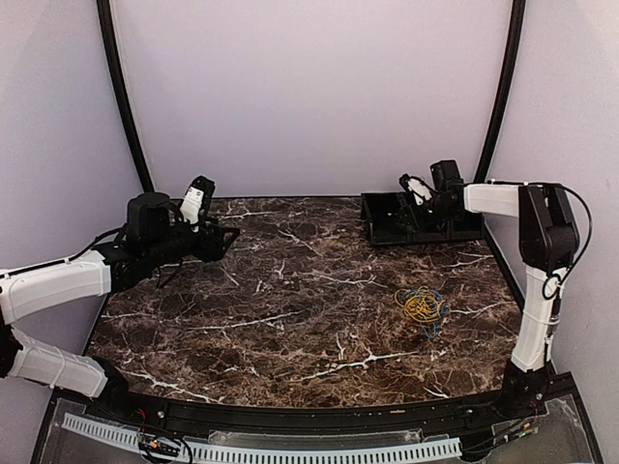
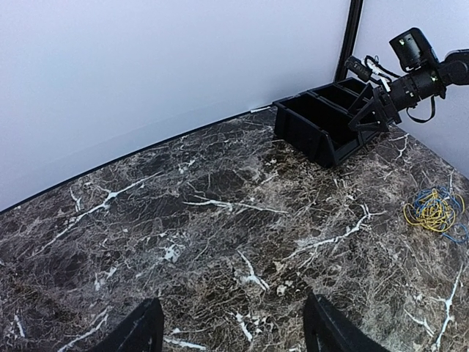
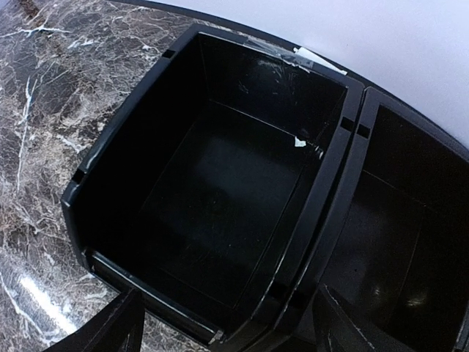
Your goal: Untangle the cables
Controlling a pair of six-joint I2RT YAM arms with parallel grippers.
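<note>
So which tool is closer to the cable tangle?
Right. The right tool hangs over the black bins, behind the cables; the left tool hovers across the table, far to their left.

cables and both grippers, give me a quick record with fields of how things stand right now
cables: one tangled pile, yellow and blue strands visible, lying on the table, right side
left gripper: open, empty, over bare marble on the left, well away from the cables
right gripper: open, empty, above the black bins at the far right corner
bin below right gripper: looks empty
contact with cables: none by either gripper
task state: cables not yet untangled
</note>
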